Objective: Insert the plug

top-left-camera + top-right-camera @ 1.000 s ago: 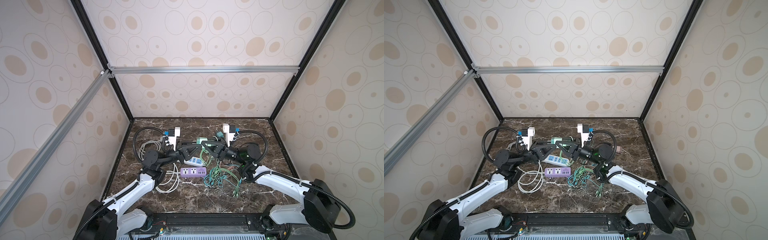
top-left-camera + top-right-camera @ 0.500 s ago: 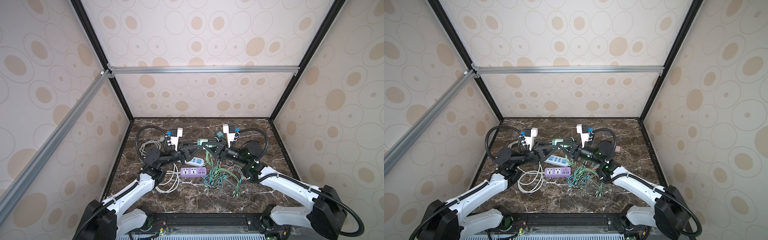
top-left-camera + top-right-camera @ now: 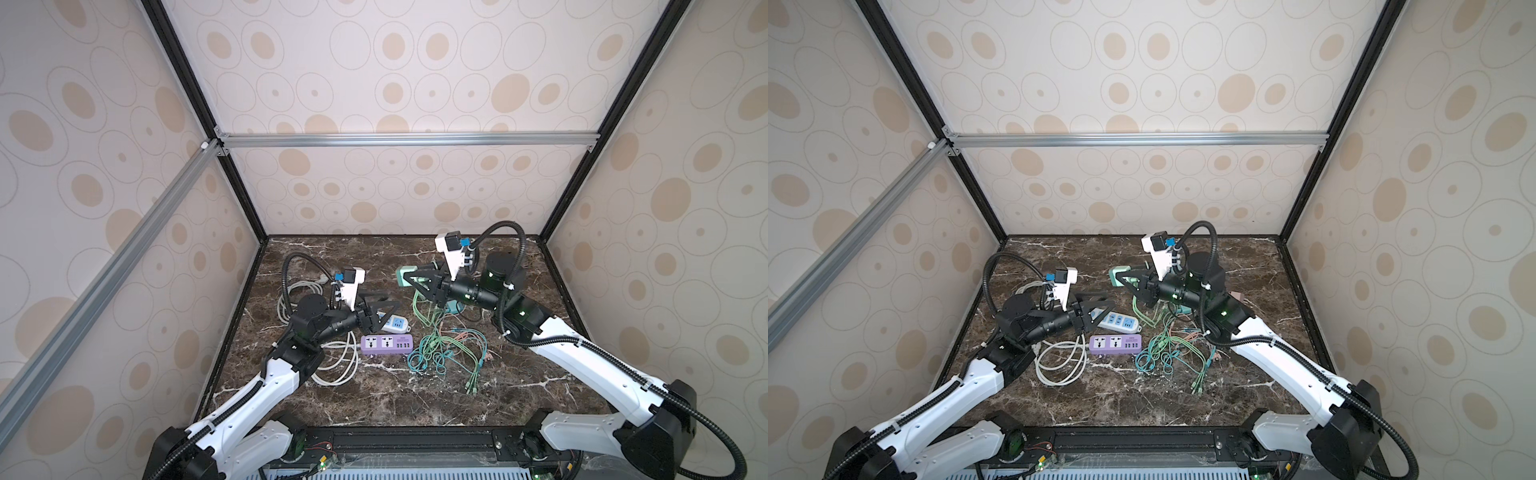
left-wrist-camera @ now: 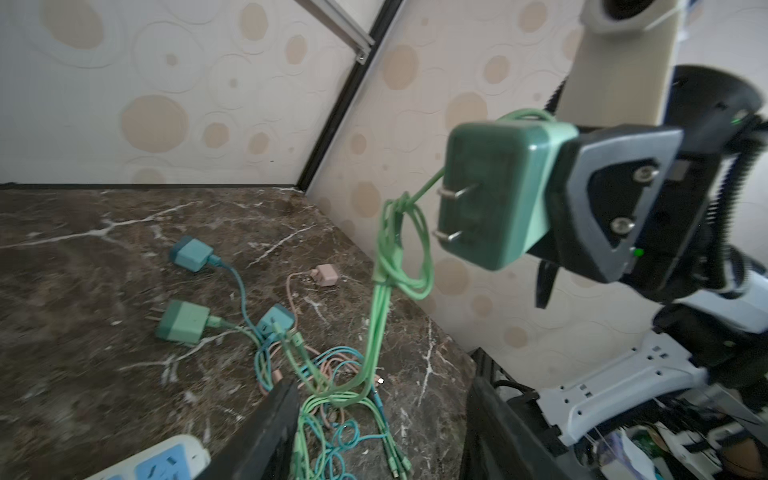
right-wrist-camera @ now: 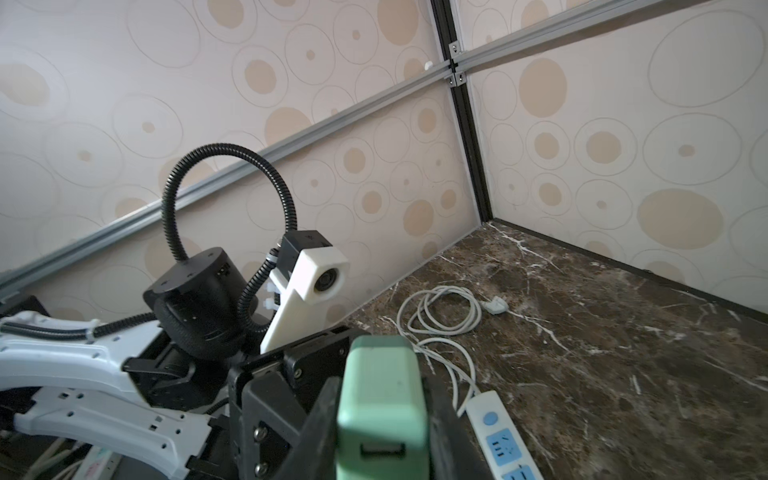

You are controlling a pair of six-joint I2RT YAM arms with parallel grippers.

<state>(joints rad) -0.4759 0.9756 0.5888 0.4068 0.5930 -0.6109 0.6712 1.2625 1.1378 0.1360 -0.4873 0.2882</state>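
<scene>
My right gripper (image 3: 412, 279) is shut on a green plug (image 3: 404, 276), a boxy adapter held in the air above the table's back middle. In the left wrist view the plug's (image 4: 494, 191) two metal prongs face my left gripper, and a green cable (image 4: 382, 291) hangs from it to the table. The right wrist view shows the plug (image 5: 382, 399) clamped between both fingers. My left gripper (image 3: 386, 308) stands open and empty high above a white power strip (image 3: 395, 323) with blue sockets. A purple power strip (image 3: 386, 344) lies in front of it.
A tangle of green, teal and pink cables (image 3: 440, 353) lies right of the strips. Loose adapters sit on the marble: teal (image 4: 191, 253), green (image 4: 183, 322), pink (image 4: 326, 274). White cord coils (image 3: 336, 365) lie at the left. Patterned walls enclose the table.
My left gripper has opened and drawn back to the left, away from the green plug. My right gripper has carried the plug a little toward the back.
</scene>
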